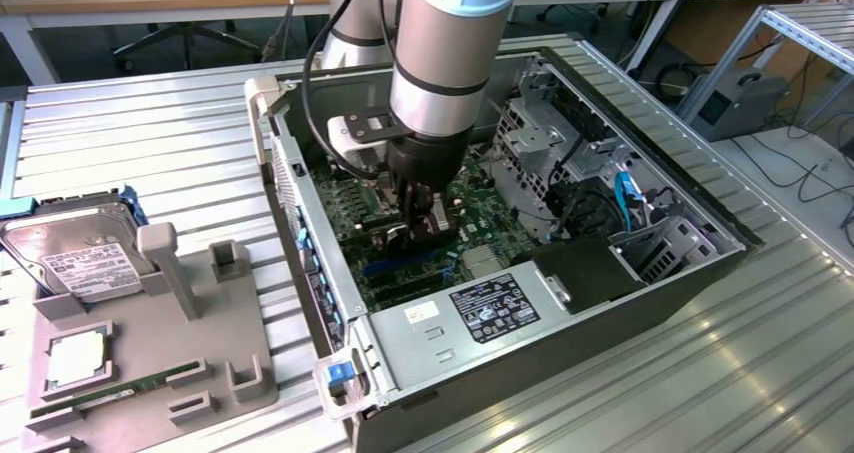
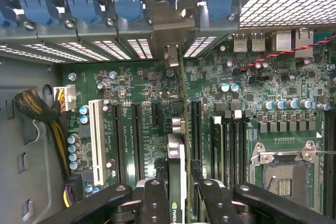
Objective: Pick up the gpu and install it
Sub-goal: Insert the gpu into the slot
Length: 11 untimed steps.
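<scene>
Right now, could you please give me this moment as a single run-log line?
phase: install | gripper shut on gpu | gpu on edge over motherboard slots, inside case | seated: cannot tell

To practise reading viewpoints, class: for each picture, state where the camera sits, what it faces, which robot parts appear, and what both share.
Exterior view: off the arm, high, looking down into the open computer case; arm and claw show.
Wrist view: on the wrist, facing the motherboard; the claw grips the gpu.
Shared: claw and motherboard.
</scene>
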Tool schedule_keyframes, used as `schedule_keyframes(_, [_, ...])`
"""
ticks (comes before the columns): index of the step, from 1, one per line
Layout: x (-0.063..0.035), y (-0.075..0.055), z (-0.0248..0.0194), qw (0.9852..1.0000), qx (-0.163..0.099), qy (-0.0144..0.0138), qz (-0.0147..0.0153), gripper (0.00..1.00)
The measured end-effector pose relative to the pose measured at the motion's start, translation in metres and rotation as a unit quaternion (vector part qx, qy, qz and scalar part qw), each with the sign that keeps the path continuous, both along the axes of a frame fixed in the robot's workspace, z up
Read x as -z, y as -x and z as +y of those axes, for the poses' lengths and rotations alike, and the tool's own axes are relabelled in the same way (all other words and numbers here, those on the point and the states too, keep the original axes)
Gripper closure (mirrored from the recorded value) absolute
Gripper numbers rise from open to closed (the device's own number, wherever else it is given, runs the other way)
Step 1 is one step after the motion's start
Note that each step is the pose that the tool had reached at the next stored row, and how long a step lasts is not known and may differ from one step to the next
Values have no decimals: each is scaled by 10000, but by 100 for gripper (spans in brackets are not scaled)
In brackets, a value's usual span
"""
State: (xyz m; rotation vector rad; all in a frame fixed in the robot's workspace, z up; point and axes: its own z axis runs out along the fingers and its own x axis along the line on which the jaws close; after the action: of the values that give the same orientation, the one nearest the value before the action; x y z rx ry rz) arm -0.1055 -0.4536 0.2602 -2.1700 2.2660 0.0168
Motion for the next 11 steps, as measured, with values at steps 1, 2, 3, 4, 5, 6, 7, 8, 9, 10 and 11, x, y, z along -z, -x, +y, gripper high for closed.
schedule_keyframes(1, [-1, 1, 0, 10000, 8, 4, 1, 73])
schedule_keyframes(2, [-1, 0, 0, 10000, 9, 5, 0, 73])
schedule_keyframes(3, [0, 0, 0, 10000, 9, 6, 1, 73])
schedule_keyframes(4, [10, 1, 1, 10000, 9, 4, 0, 73])
schedule_keyframes(5, [11, 1, 0, 10000, 9, 5, 0, 73])
schedule_keyframes(6, [16, 1, 0, 10000, 9, 5, 0, 73])
schedule_keyframes(7, [24, 1, 0, 10000, 9, 4, -1, 73])
schedule_keyframes(8, [28, 1, 0, 10000, 9, 5, 0, 73])
schedule_keyframes(9, [32, 2, 0, 10000, 9, 6, 1, 73])
schedule_keyframes(10, [33, 2, -1, 10000, 9, 7, 1, 73])
schedule_keyframes(11, [34, 2, -1, 10000, 9, 7, 1, 73])
